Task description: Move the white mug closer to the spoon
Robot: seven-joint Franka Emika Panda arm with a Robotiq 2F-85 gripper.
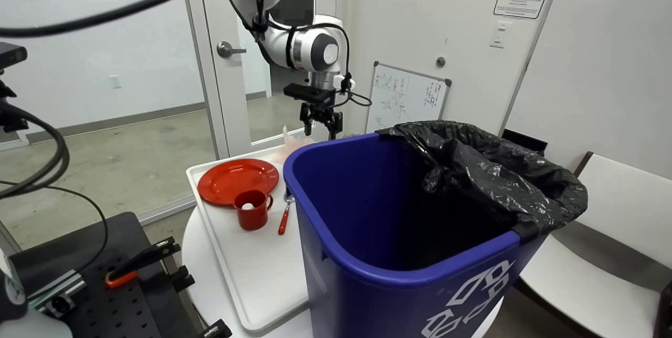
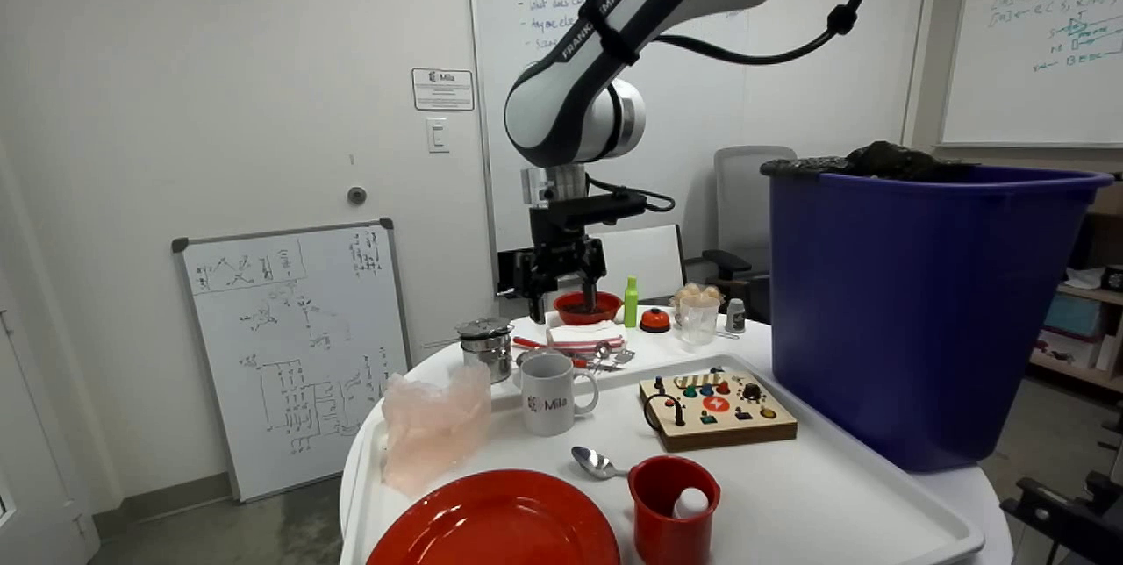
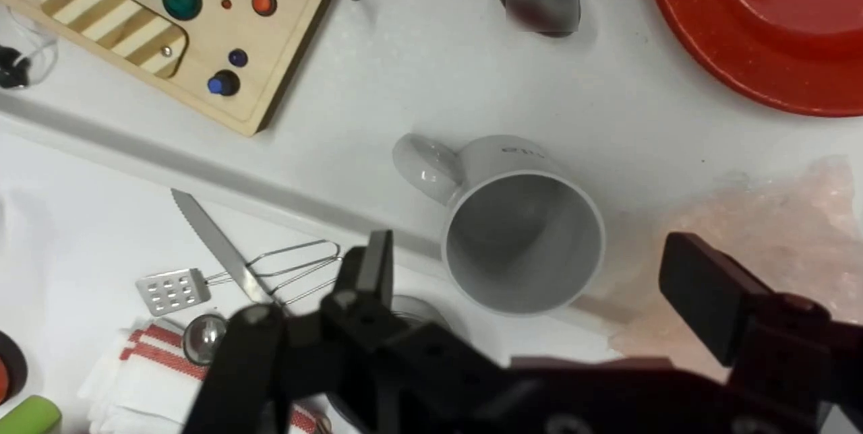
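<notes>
White tray (image 2: pixel 833 495) on round table (image 1: pixel 200 254), perhaps gathering task items. White mug (image 2: pixel 546 403) upright on tray near rim, between pink plastic (image 2: pixel 439 425) and wooden board (image 2: pixel 724 411), apart from spoon (image 2: pixel 597 462); handle faces wooden board, likely leaving body free for grasp. Gripper (image 3: pixel 532 275) hangs higher, jaws parted, presumably for straddling it. Counted on tray: one white mug, one red mug (image 2: pixel 660 537), one red plate (image 2: pixel 500 530), one spoon.

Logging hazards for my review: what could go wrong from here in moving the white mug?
In the wrist view, one finger of the open end effector overlaps the crumpled pink plastic, so it might snag that on descent. The handle of the white mug juts out on the other finger's side, and could get clipped. Overshooting might shove the spoon against the red mug beside it.
</notes>
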